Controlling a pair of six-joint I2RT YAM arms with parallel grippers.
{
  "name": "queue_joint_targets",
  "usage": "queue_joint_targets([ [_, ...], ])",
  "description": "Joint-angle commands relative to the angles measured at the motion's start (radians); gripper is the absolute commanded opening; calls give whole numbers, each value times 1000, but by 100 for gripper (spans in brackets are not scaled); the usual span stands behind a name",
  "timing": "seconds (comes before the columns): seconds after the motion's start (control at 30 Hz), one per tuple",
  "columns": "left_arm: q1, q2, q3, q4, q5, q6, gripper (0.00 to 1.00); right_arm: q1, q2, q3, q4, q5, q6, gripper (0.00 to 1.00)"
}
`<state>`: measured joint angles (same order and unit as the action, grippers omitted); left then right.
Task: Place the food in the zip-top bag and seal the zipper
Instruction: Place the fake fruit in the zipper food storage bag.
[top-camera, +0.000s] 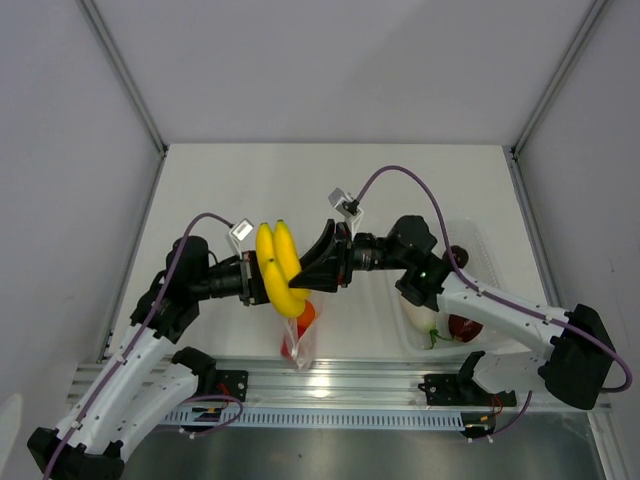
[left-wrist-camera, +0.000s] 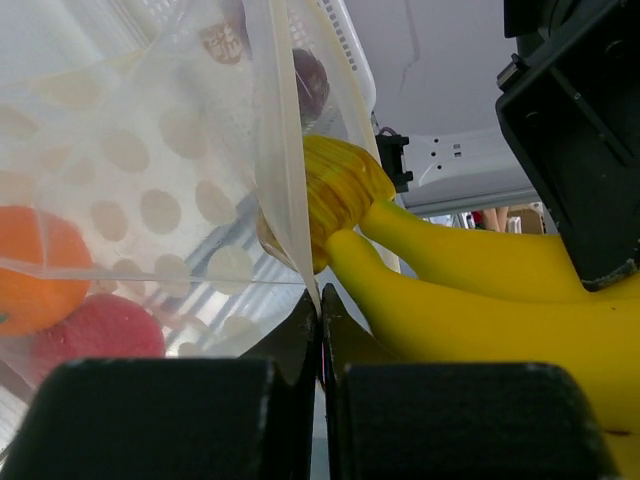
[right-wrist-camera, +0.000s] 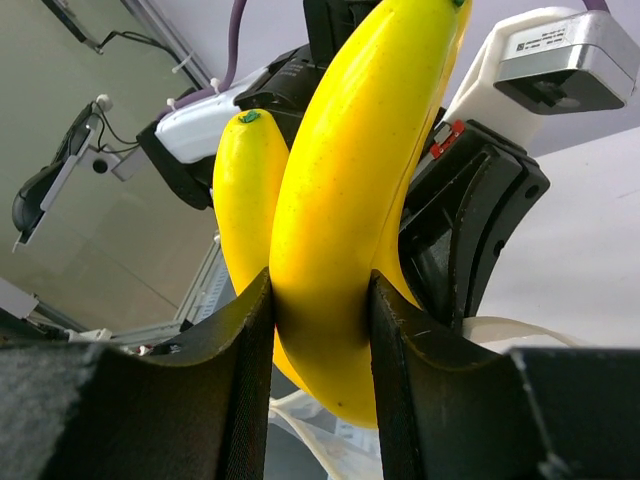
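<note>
Zip-top bag (left-wrist-camera: 150, 200) hangs off the surface between the two arms, its clear film printed with pale dots. One edge of it is pinched in the left claw (left-wrist-camera: 320, 335), whose fingers are closed flat together on the plastic. Inside the bag sit an orange ball (left-wrist-camera: 35, 265) and, just below it, a red piece (left-wrist-camera: 95, 330), the two touching. The right claw (right-wrist-camera: 320, 335) is clamped narrowly around one banana of the yellow banana bunch (right-wrist-camera: 340, 200), held in the air right beside the left claw. The bunch's stem end lies against the bag's edge; I cannot tell if it has passed inside the mouth.

To the right, a clear ridged tray (top-camera: 487, 245) rests on the surface, partly under the right arm. It holds a white oblong piece (top-camera: 416, 318) with a green stem, a red round fruit and, at its far end, a dark purple piece (top-camera: 457, 256).

The white surface (top-camera: 250, 190) is closed in by pale grey walls on three sides, with a metal rail (top-camera: 330, 385) along its near edge.
</note>
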<state>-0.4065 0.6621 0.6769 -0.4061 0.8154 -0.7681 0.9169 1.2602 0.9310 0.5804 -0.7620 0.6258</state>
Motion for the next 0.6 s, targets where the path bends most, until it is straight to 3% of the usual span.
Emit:
queue_joint_targets([
  [0.0,8,-18,30,20,42,-28,0,-21,7,8,90,-40,-28,2],
  [0.13,8,-22,33,18,48,-31,1,-47,10,-3,67,-40,-31,15],
  [0.43,8,-19,21,38,53,-48,1,-107,11,-26,-7,-36,-66,30],
  [0.53,6,-15,21,44,54,-51,1,-110,25,-27,-16,-53,-78,49],
  [0.57,6,-12,24,44,56,-51,1,-110,27,-27,-22,-51,-81,63],
])
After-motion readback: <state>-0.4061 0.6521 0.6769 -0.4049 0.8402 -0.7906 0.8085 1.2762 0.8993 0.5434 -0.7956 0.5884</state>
